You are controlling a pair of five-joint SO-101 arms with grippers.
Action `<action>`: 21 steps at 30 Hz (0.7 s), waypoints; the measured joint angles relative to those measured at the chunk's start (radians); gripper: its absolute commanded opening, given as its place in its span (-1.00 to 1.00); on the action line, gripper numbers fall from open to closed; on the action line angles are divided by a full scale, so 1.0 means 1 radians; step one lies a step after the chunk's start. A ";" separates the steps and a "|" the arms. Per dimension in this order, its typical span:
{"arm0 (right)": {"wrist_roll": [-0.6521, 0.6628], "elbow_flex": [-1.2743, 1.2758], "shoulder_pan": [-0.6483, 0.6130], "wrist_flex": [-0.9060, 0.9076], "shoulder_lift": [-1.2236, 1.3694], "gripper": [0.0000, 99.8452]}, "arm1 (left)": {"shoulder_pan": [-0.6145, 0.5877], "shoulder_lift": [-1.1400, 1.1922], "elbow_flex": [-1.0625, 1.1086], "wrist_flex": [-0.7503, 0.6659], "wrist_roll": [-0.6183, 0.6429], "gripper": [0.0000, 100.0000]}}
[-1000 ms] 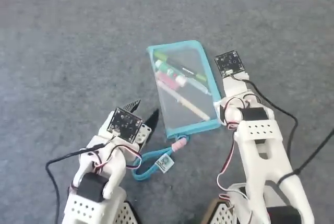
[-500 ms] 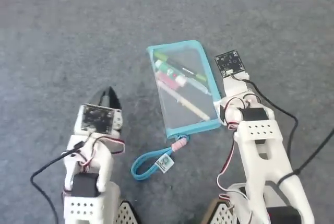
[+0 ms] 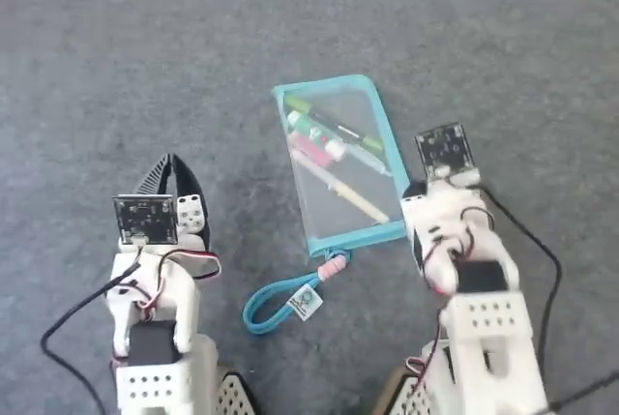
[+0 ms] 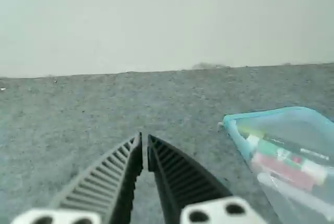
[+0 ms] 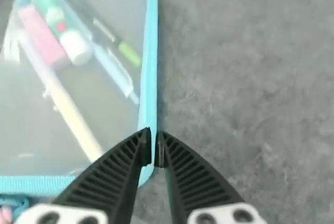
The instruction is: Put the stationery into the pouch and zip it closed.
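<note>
The clear pouch (image 3: 340, 168) with a teal border lies flat mid-table, holding pens and markers (image 3: 334, 144). A pink zip pull (image 3: 334, 264) and a teal strap (image 3: 276, 301) trail from its near corner. My left gripper (image 3: 170, 165) is shut and empty, well to the left of the pouch. In the left wrist view the gripper (image 4: 144, 139) points at the back wall, with the pouch (image 4: 286, 148) off to one side. My right gripper (image 5: 153, 133) is shut, its tips over the pouch's (image 5: 78, 78) teal side edge near the corner. I cannot tell if they touch it.
Grey felt (image 3: 116, 67) covers the table up to a pale wall (image 4: 167, 15) at the back. Black cables (image 3: 87, 304) run from the cameras on both wrists.
The left arm swung left, away from the strap, and its gripper went from open to shut. The right arm rose a little. The pouch stayed put.
</note>
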 measured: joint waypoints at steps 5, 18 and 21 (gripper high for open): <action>0.000 0.127 0.000 -0.101 -0.172 -0.98 | -0.005 0.000 0.000 -0.002 0.000 -0.97; 0.000 0.269 0.000 -0.120 -0.457 -0.98 | -0.002 0.000 0.014 -0.031 0.000 -0.97; 0.000 0.298 0.000 -0.120 -0.506 -0.98 | -0.003 0.003 0.060 -0.091 0.002 -0.97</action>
